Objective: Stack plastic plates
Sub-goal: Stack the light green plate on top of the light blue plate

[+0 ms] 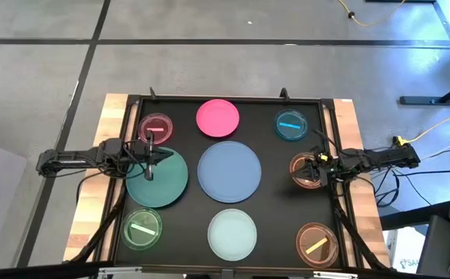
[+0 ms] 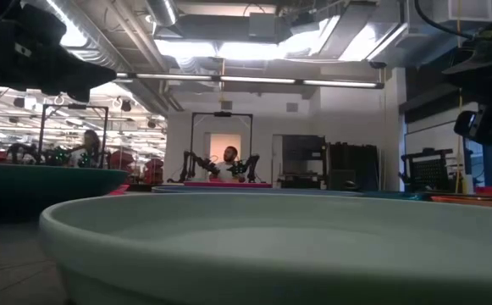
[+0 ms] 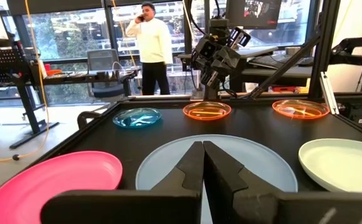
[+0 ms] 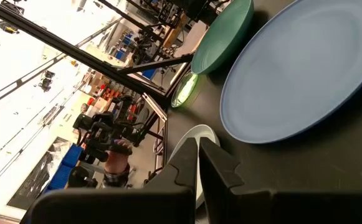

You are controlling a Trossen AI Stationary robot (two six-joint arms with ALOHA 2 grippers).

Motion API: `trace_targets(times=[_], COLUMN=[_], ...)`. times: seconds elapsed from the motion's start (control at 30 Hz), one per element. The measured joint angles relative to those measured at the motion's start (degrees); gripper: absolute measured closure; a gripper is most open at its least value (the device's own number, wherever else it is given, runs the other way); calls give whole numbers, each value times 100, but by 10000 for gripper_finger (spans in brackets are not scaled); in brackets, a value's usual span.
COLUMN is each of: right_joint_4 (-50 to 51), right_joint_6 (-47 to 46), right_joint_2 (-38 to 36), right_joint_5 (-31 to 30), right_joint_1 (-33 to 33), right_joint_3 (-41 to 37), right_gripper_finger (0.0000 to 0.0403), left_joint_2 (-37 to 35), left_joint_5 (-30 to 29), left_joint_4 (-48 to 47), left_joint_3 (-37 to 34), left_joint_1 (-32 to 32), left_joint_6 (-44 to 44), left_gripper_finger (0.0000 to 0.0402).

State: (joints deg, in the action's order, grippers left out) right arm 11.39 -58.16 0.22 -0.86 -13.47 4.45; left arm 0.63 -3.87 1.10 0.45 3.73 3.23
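Nine plates lie flat on the black table top [image 1: 186, 108]. At the back are a translucent pink dish [image 1: 156, 126], a pink plate [image 1: 218, 117] and a blue dish [image 1: 291, 125]. In the middle are a dark green plate [image 1: 163, 184], a blue-grey plate [image 1: 229, 170] and an orange dish [image 1: 300, 177]. In front are a green dish [image 1: 142, 229], a pale mint plate [image 1: 232, 233] and a second orange dish [image 1: 317, 243]. My left gripper [image 1: 156, 157] hovers shut and empty over the dark green plate's far edge. My right gripper [image 1: 307, 168] is shut and empty over the middle orange dish.
A raised black frame [image 1: 333, 139] borders the table, with wooden strips outside it. In the left wrist view the right arm [image 3: 213, 53] stands over the orange dish [image 3: 207, 111]. A person [image 3: 151, 43] stands in the room beyond the table.
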Motion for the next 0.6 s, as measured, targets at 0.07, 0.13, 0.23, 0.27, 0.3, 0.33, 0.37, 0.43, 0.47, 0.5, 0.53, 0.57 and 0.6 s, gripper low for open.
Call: trace_targets(times=[0.07,0.13,0.23,0.27,0.3,0.33,0.37,0.43,0.47,0.5,0.53,0.57,0.6], right_joint_4=[-57,-105,-135,-148,-164,-172,-174,-172,-172,-172,-169,-159,-150], right_joint_6=[-1,-4,-238,-416,-606,-746,-786,-753,-656,-573,-522,-479,-469], right_joint_2=[0,0,1,1,-1,-1,-1,-1,-1,1,0,1,-1], right_joint_5=[-114,-442,-1046,-1216,-1337,-1419,-1460,-1461,-1463,-1465,-1464,-1459,-1444], right_joint_1=[-1,-1,-1,1,1,1,1,1,1,1,1,1,1], right_joint_3=[-6,-11,-11,-11,-11,-11,-11,-11,-11,-11,-11,-11,-9], right_gripper_finger=[391,391,391,391,391,391,391,391,391,391,391,391,391], left_joint_2=[-1,-1,-1,1,0,-1,-1,-1,-1,-1,-1,-1,-1], left_joint_5=[-6,-13,-11,-10,-12,-11,-11,-12,-15,-32,-78,-144,-205], left_joint_4=[12,137,387,497,643,807,949,1228,1373,1518,1621,1672,1680], left_joint_3=[0,0,-1,-2,-1,-2,-1,-2,-2,-1,-1,0,-1], left_joint_1=[0,1,2,0,2,2,1,0,2,0,1,1,2], left_joint_6=[15,25,3,-48,-116,-162,-222,-414,-442,-417,-373,-327,-299], left_gripper_finger=[400,400,400,400,400,400,400,400,400,400,400,400,400])
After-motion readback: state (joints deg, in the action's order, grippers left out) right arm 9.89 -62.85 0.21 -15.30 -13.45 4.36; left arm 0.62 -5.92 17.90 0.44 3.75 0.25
